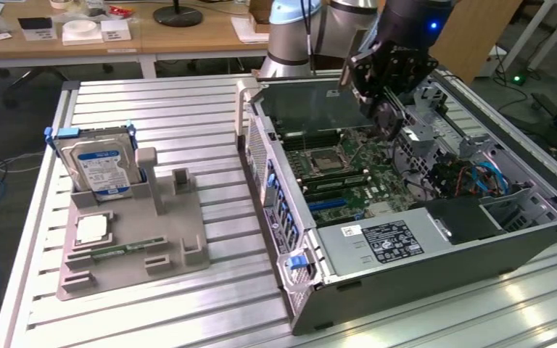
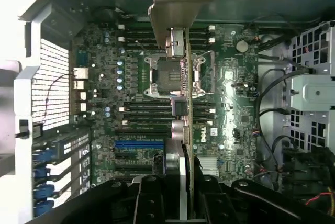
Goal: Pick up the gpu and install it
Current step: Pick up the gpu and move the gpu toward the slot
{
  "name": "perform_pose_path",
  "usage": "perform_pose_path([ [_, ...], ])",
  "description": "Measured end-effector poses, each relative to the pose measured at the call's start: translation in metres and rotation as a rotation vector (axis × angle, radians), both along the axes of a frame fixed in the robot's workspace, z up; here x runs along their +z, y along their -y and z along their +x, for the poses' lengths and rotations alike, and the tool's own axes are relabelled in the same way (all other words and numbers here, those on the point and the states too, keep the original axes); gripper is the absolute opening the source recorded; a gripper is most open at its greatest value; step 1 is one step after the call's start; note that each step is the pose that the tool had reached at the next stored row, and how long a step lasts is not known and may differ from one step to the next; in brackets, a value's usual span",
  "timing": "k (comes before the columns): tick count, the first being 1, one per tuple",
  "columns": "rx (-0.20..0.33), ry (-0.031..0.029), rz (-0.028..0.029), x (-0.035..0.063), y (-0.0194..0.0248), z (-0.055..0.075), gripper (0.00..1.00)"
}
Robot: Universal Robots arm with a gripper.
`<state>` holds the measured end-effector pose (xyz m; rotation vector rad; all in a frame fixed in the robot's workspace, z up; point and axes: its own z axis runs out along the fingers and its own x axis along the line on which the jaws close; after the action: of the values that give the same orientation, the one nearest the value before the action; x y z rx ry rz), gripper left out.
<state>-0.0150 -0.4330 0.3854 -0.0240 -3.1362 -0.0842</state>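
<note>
The gpu hangs upright over the open computer case, and its dark round fan faces the exterior view. My gripper is shut on the card from above. In the wrist view the gpu is seen edge-on, running from its silvery end bracket down to my gripper, whose dark fingers clamp its two faces. It hovers above the motherboard, over the processor socket and apart from the board. The blue expansion slot lies off to one side of the card's edge.
A grey parts holder on the slatted table at the exterior view's left carries a blue-labelled hard drive and a small green memory stick. Inside the case lie cable bundles and a power supply. Desks stand behind.
</note>
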Motion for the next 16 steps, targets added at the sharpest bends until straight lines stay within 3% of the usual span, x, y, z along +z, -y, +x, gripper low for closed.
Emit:
perform_pose_path([
  [10, -0.004, 0.0000, 0.0000, -0.0003, -0.0019, 0.025, 0.28],
  [16, -0.004, 0.0000, -0.0001, -0.0003, -0.0020, 0.026, 0.28],
])
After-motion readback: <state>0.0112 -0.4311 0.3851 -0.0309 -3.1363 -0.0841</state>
